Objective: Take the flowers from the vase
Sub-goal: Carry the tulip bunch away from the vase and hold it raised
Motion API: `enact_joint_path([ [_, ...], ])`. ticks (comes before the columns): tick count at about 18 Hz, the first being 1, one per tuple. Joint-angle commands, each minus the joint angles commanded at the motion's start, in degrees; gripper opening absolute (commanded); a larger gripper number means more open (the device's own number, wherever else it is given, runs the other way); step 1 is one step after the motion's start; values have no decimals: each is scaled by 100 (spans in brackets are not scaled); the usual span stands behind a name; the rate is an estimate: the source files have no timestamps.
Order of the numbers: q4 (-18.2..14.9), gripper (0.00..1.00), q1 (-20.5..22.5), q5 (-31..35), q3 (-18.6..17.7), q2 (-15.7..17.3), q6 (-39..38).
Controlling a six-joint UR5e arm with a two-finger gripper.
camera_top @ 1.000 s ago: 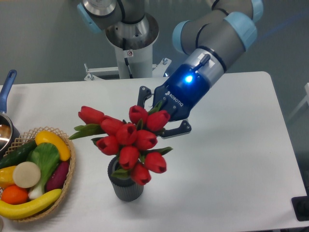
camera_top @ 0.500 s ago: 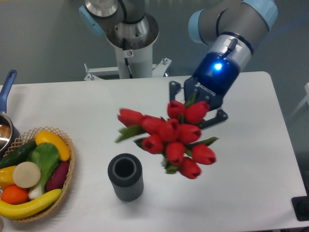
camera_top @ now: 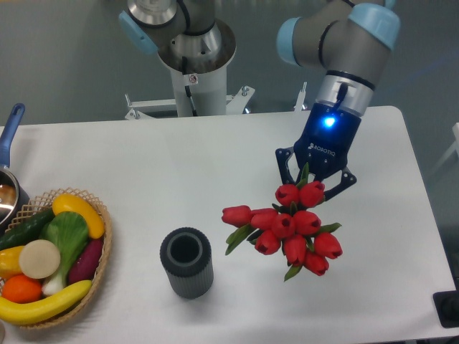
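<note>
The flowers point(camera_top: 287, 228), a bunch of red tulip buds with green leaves, hang from my gripper point(camera_top: 313, 183) over the table's right half, clear of the vase. The gripper is shut on the bunch's stems, which the buds hide. The vase point(camera_top: 186, 262), dark grey and ribbed, stands upright and empty at the front centre, well to the left of the flowers.
A woven basket point(camera_top: 97, 276) of fruit and vegetables sits at the front left edge. A pot with a blue handle point(camera_top: 10, 132) is at the far left. The robot base point(camera_top: 195, 64) stands behind the table. A dark object point(camera_top: 448, 308) is at the right front corner.
The flowers came out of the vase and moved right with the gripper. The vase stands empty now. The arm swung right and the bunch now hangs lower.
</note>
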Motion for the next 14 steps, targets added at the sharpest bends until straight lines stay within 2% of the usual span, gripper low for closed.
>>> enact_joint_path([
  [3,-61,0,-35,475,52,9,-26],
  [5,-263,0,-79,1054,227,-26,-27],
  [8,-491,0,-333,1582,509,-166,-26],
  [12,-1036,0,-869,2881,702,-280,-26],
  [14,-1072,0,-1141,3445,738,-377,-35],
])
